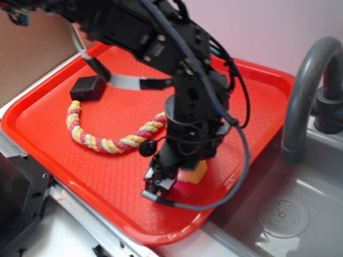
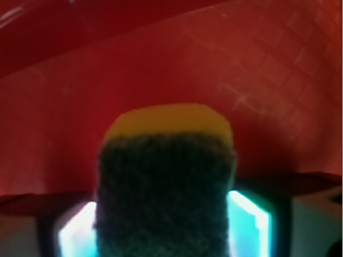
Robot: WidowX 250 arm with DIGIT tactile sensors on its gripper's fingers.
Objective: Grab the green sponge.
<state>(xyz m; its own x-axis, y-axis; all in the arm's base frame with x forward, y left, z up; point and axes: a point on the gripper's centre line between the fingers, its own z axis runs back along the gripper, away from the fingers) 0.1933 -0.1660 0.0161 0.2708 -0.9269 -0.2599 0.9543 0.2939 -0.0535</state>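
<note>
The red tray [image 1: 64,128] occupies most of the exterior view, with a grey sink [image 1: 300,209] and its curved faucet [image 1: 300,91] at its right edge. The black robot arm [image 1: 182,80] reaches down over the near right part of the tray. On the tray's far left lie a multicoloured braided rope [image 1: 107,140] and, just beside its upper end, a small black block [image 1: 88,88] — neither is involved in the task. The gripper [image 1: 161,184] is lowered to the tray surface around the green sponge [image 1: 194,172], of which only a yellow foam corner shows in this view. The wrist view shows the green sponge [image 2: 166,193] seated between the two fingers [image 2: 246,225], scouring layer toward the camera, yellow foam beyond. The fingers flank both sides closely; the gripper is closing but not yet closed on the sponge. Approach and alignment are complete. Remaining: finish closing and verify the hold, presumably by lifting clear of the tray.
</note>
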